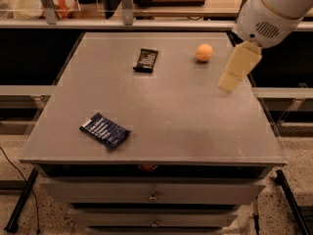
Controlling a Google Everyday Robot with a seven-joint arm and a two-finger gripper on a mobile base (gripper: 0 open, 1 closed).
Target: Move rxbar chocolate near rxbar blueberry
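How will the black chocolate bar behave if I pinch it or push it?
The rxbar chocolate lies flat and thin, so it would probably slide rather than roll or tip. Its wrapper may be slippery, and the low edge looks hard to pinch. The claw hangs above the table, beside the orange ball.

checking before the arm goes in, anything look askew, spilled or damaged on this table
Nothing spilled or damaged. The rxbar blueberry lies skewed to the table edges, near the front left. The rxbar chocolate sits flat toward the back, an orange ball to its right. The gripper hangs over the right side, touching nothing.
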